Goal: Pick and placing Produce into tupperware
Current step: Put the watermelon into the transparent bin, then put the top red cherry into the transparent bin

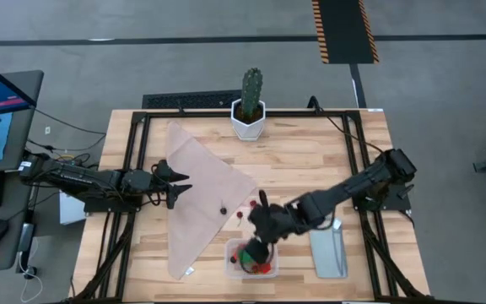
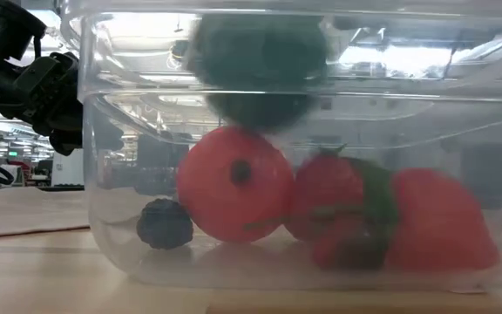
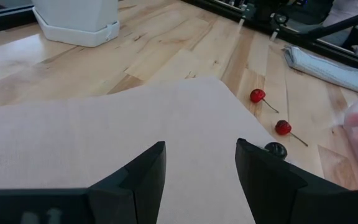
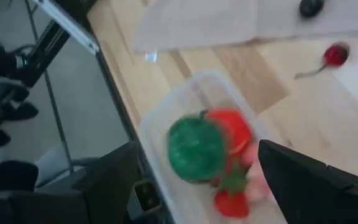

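Right gripper (image 4: 194, 171) jaws wide apart, empty, over tupperware (image 4: 160, 124) | left gripper (image 3: 201, 165) jaws apart, empty

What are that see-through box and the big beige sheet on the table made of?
The tub looks like clear, glossy plastic: the toy fruit inside shows through its walls, which catch the ceiling lights. The beige sheet seems to be thin, matte cloth: it lies flat with soft edges and no shine, though the exact fabric can't be told.
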